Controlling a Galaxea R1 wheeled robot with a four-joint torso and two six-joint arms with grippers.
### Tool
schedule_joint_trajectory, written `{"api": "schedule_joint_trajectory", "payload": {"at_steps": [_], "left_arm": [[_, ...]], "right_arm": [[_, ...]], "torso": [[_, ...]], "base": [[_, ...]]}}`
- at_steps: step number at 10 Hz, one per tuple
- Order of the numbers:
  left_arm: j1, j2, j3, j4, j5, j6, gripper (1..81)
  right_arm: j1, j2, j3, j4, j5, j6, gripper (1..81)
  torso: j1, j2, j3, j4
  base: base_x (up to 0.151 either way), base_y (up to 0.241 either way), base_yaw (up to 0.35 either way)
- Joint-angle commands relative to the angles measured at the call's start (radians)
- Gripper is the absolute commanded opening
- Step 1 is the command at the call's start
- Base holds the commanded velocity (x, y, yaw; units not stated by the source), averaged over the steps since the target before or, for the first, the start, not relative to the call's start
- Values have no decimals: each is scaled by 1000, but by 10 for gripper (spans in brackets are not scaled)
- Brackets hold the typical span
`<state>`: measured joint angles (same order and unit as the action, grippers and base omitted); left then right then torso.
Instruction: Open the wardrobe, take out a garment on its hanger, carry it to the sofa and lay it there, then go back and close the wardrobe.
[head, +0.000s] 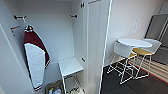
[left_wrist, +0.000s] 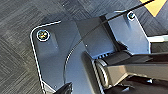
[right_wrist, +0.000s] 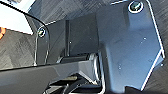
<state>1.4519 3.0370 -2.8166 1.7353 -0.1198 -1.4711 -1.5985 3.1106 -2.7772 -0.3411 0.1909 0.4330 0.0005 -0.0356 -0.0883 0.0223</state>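
Note:
The wardrobe (head: 57, 32) stands open right in front of me in the head view, white inside. Its right door (head: 96, 45) is swung out toward me. Black hooks (head: 18, 17) stick out high on its side walls. A maroon-and-white garment (head: 35, 57) hangs from the left hook. A small orange patch (right_wrist: 1, 32) shows at the edge of the right wrist view; I cannot tell what it is. Both wrist views look down past the robot's dark plate at grey carpet (left_wrist: 17, 62).
A small white shelf on legs (head: 70, 66) stands low inside the wardrobe, with a box of items (head: 56, 89) beside it. To the right, a round white table (head: 135, 42) with white chairs (head: 122, 50) stands on dark carpet.

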Motion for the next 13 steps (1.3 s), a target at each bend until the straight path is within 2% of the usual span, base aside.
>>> {"api": "schedule_joint_trajectory", "payload": {"at_steps": [1, 13], "left_arm": [[-44, -3, -3, 12, 42, -2, 811], [-46, 4, -3, 12, 42, 0, 811]], "right_arm": [[25, 7, 2, -4, -47, -2, 811], [24, 7, 2, -4, -47, -2, 811]], "torso": [[0, 0, 0, 0], [0, -1, 0, 0]], "base": [[0, 0, 306], [0, 0, 297]]}}
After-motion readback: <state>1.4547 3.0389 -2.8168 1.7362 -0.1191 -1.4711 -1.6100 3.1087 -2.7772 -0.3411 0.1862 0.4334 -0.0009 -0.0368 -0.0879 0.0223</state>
